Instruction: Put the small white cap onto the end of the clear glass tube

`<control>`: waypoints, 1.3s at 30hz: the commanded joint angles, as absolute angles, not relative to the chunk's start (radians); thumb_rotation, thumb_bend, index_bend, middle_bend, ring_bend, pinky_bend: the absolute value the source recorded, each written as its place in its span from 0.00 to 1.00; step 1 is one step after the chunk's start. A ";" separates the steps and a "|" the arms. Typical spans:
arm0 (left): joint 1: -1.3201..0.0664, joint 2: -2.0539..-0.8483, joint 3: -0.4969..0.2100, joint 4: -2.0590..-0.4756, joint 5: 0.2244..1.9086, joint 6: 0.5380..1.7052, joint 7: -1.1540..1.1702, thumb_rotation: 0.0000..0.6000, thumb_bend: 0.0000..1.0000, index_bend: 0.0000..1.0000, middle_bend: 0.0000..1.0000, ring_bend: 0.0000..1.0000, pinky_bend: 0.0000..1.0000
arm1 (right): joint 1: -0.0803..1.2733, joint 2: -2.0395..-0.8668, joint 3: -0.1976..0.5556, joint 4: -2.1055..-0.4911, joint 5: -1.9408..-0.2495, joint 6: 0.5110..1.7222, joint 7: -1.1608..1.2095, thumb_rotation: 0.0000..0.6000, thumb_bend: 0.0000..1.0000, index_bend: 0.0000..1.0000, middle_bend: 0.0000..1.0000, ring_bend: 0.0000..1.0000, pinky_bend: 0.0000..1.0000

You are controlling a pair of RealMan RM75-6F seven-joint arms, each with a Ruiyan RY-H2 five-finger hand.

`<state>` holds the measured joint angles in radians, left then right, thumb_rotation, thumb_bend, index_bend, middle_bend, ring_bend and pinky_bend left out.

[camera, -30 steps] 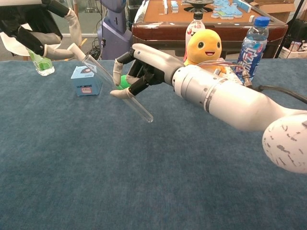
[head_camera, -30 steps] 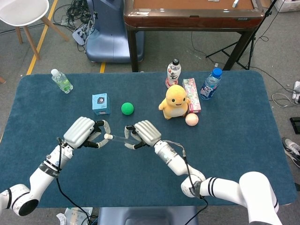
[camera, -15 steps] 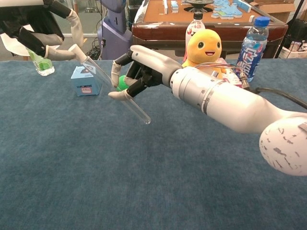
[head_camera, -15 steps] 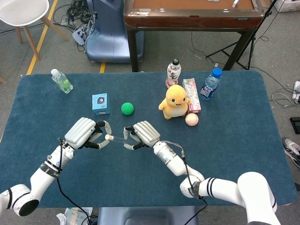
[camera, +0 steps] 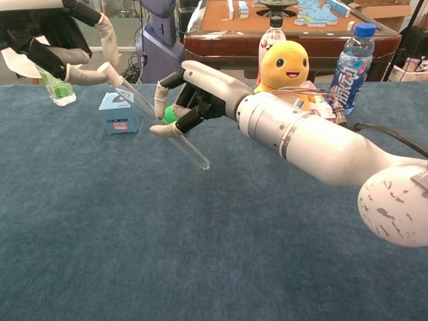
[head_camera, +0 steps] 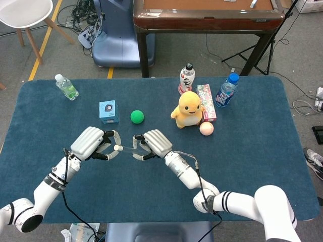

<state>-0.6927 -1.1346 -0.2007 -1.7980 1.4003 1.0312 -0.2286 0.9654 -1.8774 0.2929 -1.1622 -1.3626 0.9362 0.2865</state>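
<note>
Both arms reaching in over blue counter (head_camera: 252, 151), robot hands meeting near centre-left, held above the cloth.

Right robot hand (head_camera: 151, 143) (camera: 194, 100): forearm angled in from lower right, palm turned down/left, knuckles up. Fingers curled round clear tube (camera: 167, 130) approx mid-length, thumb under, grasping it. Tube tilted in chest view: rounded closed end low & toward camera, free of the counter; open end up & toward left robot hand. In head view tube (head_camera: 127, 148) barely visible, lying roughly level btwn the two hands.

Left robot hand (head_camera: 93, 142) (camera: 60, 47): forearm coming from lower left, wrist bent, back of hand up. Thumb & a finger pinching small white cap (camera: 105, 67) (head_camera: 116, 147), other fingers arched above. Cap right at tube's open end, touching or just on it; cannot tell how far seated.

Elsewhere on counter, all beyond the hands:
- blue box (head_camera: 108, 111), upright, just behind left hand
- green ball (head_camera: 137, 116), beside box, partly hidden by right fingers in chest view
- yellow plush (head_camera: 187, 109), w/ pink box (head_camera: 206, 102) just beside & pink ball (head_camera: 206, 128) at its front right
- white bottle (head_camera: 186, 78) behind plush
- blue-cap bottle (head_camera: 226, 90) right of pink box
- green bottle (head_camera: 66, 86) standing at far left corner, well apart from the rest
</note>
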 commanded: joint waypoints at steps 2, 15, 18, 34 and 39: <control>-0.694 -1.133 -0.203 -1.801 1.396 1.023 -0.256 1.00 0.31 0.54 1.00 1.00 1.00 | 0.966 -1.883 0.292 -1.155 -1.369 0.944 0.298 1.00 0.48 0.62 0.95 1.00 0.97; -0.692 -1.138 -0.200 -1.797 1.408 1.034 -0.256 1.00 0.31 0.54 1.00 1.00 1.00 | 0.963 -1.895 0.294 -1.147 -1.376 0.961 0.322 1.00 0.48 0.62 0.95 1.00 0.97; -0.693 -1.142 -0.199 -1.795 1.409 1.034 -0.252 1.00 0.31 0.54 1.00 1.00 1.00 | 0.963 -1.894 0.297 -1.149 -1.375 0.963 0.323 1.00 0.48 0.62 0.95 1.00 0.97; -0.699 -1.147 -0.193 -1.790 1.405 1.022 -0.230 1.00 0.30 0.44 1.00 1.00 1.00 | 0.959 -1.882 0.296 -1.160 -1.363 0.952 0.309 1.00 0.49 0.62 0.95 1.00 0.97; -0.710 -1.113 -0.182 -1.800 1.402 0.975 -0.238 1.00 0.29 0.11 1.00 1.00 0.99 | 0.952 -1.849 0.283 -1.188 -1.354 0.931 0.265 1.00 0.49 0.62 0.95 1.00 0.97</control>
<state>-0.7080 -1.1172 -0.1847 -1.7978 1.4021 0.9791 -0.2348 0.9552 -1.8589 0.2879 -1.1792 -1.3573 0.9379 0.2767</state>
